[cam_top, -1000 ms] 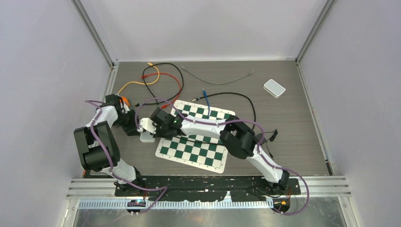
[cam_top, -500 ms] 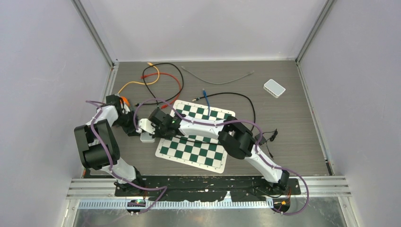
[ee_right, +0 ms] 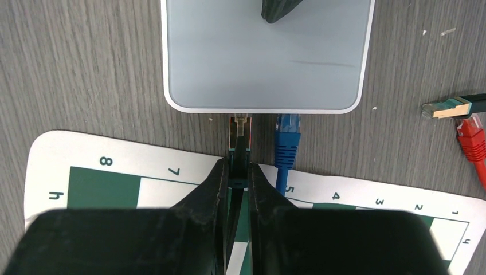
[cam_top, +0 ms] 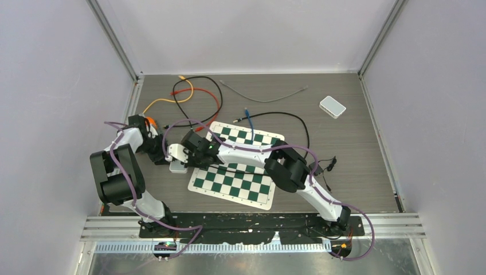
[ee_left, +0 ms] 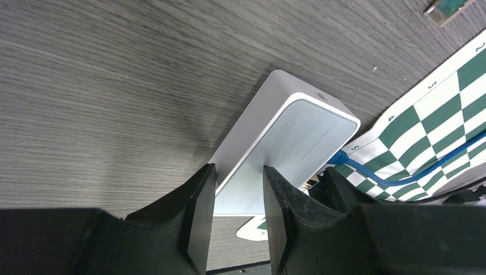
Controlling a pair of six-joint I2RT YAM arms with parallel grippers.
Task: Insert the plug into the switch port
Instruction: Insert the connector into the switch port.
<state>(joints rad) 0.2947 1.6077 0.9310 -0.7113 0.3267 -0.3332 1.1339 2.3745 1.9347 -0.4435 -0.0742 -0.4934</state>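
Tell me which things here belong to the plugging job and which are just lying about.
Job: switch; plug held by the right gripper.
Lying about: chess mat; blue cable, already plugged in; red cable; orange cable; grey cable; small white box at the far right.

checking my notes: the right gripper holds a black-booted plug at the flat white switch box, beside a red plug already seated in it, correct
No: the seated plug is blue, not red (right wrist view). The right gripper does hold the black-booted plug beside it at the flat white switch box.
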